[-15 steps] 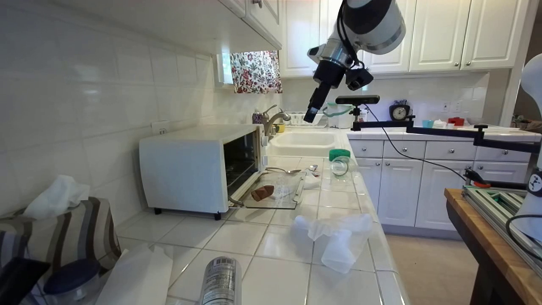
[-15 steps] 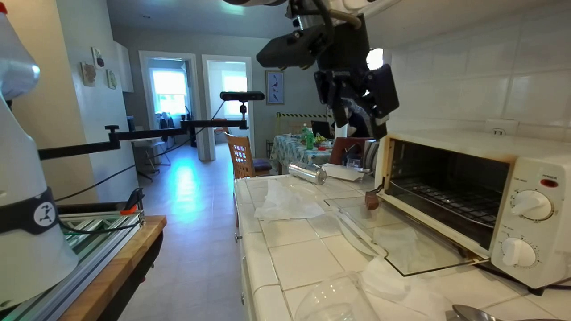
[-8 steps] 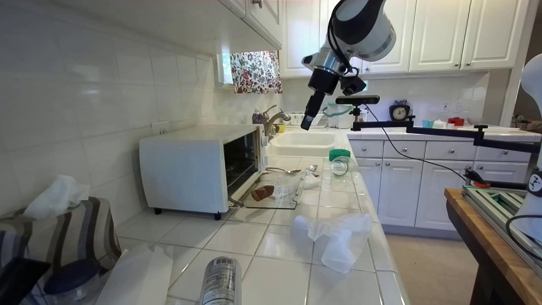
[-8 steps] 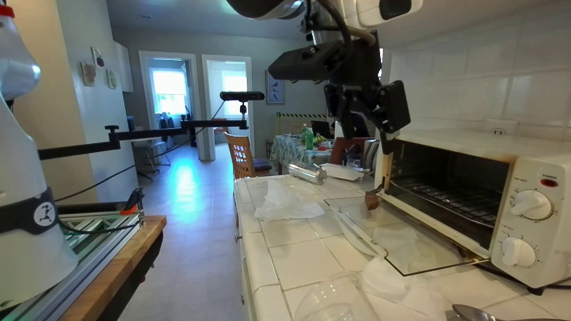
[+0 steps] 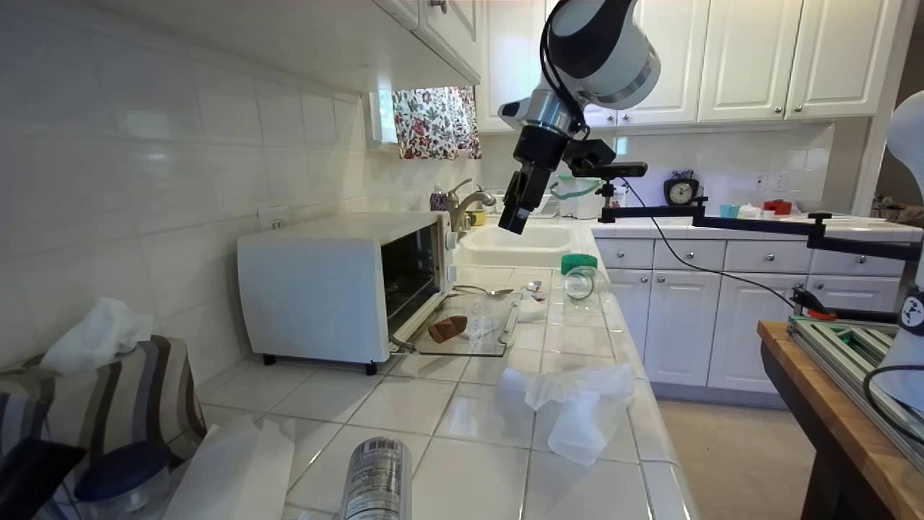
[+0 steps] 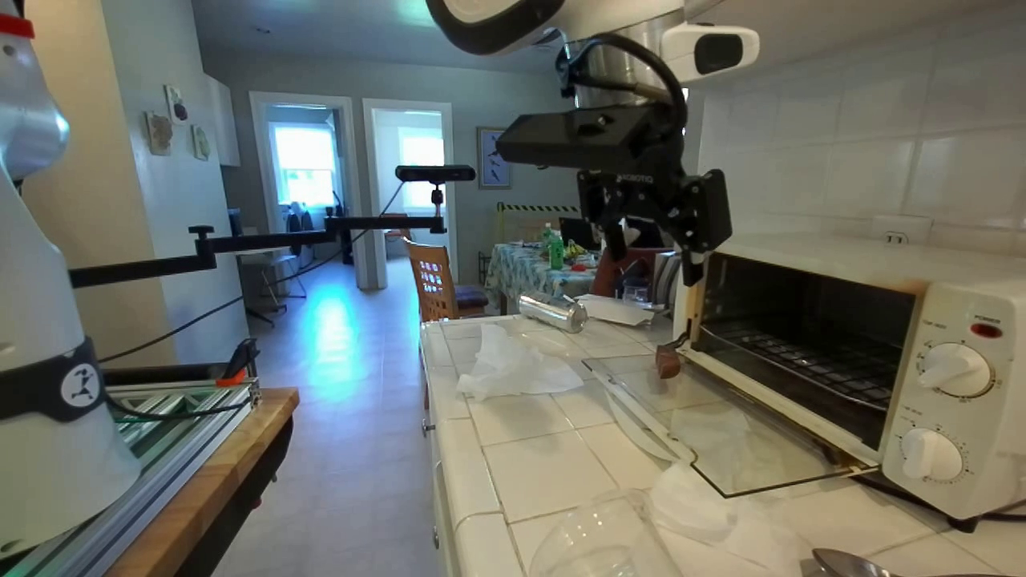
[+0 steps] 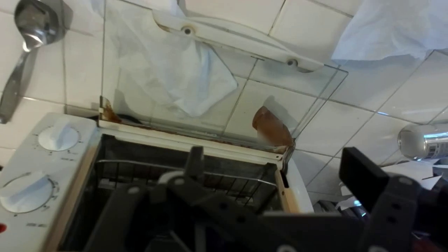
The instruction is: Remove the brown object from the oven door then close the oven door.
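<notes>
Two steps seemed left, removal and closing: right of centre in the wrist view the brown lump [image 7: 274,127] lay on the lowered oven door [image 7: 241,108], while lower in that frame the end effector [image 7: 276,164] stood spread apart, empty.

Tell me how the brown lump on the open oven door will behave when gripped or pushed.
The brown lump is likely stiff, as its form looks blocky, with no sag. It may slide when nudged, since it lies on the smooth glass oven door. Its angular faces suggest tipping rather than free rolling.
</notes>
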Controlling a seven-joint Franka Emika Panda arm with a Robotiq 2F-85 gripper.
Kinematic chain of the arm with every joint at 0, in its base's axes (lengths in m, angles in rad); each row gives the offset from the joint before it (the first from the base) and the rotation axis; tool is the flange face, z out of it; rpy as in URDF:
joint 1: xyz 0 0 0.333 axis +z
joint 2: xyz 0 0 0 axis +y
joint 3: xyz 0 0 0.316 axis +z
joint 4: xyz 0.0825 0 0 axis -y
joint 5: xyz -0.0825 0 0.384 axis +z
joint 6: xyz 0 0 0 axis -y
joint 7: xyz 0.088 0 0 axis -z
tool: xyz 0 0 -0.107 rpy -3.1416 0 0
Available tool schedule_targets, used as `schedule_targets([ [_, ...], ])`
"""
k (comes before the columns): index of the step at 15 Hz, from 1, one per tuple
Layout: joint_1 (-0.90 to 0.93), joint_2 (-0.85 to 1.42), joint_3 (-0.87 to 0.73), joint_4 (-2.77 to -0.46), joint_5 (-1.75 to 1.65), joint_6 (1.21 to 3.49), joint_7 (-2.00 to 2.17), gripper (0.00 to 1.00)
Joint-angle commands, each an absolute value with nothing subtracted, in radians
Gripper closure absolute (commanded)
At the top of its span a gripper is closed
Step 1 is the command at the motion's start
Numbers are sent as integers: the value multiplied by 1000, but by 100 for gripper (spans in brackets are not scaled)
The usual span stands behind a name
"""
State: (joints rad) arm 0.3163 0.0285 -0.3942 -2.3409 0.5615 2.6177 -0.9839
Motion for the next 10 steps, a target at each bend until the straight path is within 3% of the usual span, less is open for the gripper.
schedule_targets([
  [1, 304, 112, -392, -2261, 603, 2558, -1127, 0],
  [2, 153, 132, -243, -2241, 579, 2556, -1140, 0],
  [10, -54, 282, -1, -2086, 484, 2569, -1207, 0],
])
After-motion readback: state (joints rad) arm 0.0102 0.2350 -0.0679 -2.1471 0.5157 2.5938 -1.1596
